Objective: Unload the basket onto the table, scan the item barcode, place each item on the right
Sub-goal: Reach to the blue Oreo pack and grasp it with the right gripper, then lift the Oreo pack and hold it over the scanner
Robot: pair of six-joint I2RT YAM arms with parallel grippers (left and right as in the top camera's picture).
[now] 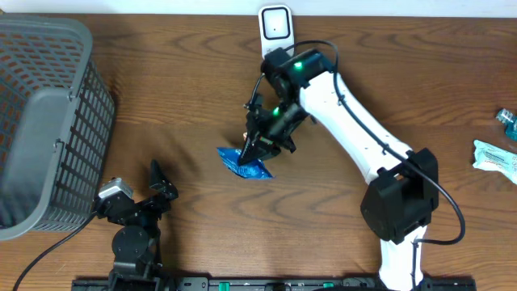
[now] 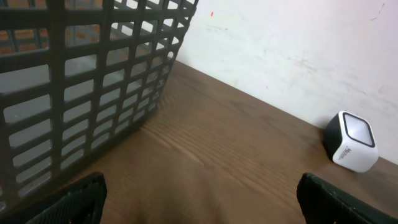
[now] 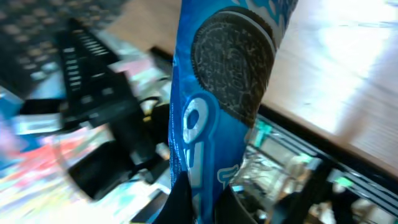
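One blue glossy plastic cookie packet (image 1: 245, 166) is clamped in the closed right gripper (image 1: 258, 149) at table centre, well apart from the one white boxy barcode scanner (image 1: 275, 24) at the far edge. One grey mesh plastic basket (image 1: 48, 121) is seen far left. The left gripper (image 1: 160, 182) is spread wide and holds nothing. One pale wrapper and one small teal bottle are seen at the right edge.
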